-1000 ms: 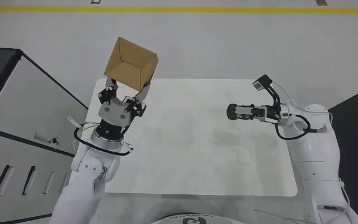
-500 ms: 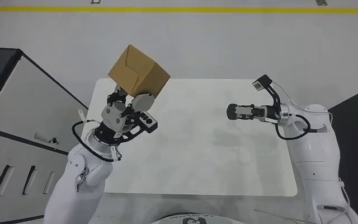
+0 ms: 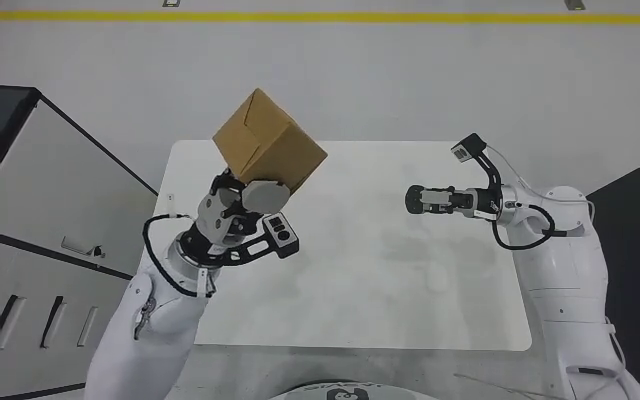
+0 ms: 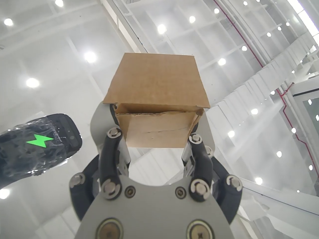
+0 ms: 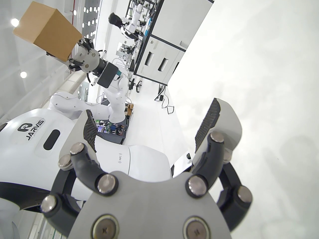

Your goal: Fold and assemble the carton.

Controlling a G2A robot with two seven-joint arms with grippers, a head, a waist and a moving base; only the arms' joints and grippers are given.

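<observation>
A brown cardboard carton point(image 3: 270, 148), formed into a box, is held up in the air over the table's far left part. My left gripper point(image 3: 236, 188) is shut on its lower end. The left wrist view looks up at the carton point(image 4: 155, 98), with a finger pressed against each side of it and the left gripper point(image 4: 157, 128) clamped there. My right gripper point(image 3: 411, 198) hangs over the right half of the table, pointing left, open with nothing between its ribbed pads point(image 5: 206, 125). From the right wrist view the carton point(image 5: 47, 34) shows far off.
The white table point(image 3: 400, 290) spreads bare between the two arms. A grey cabinet point(image 3: 50, 200) stands close to the table's left edge, under the left arm. A yellow floor line point(image 3: 320, 16) runs behind the table.
The left arm has swung the carton to the right and turned it over: its open mouth faced the camera a second ago, and closed sides face it now. The right arm has kept still.
</observation>
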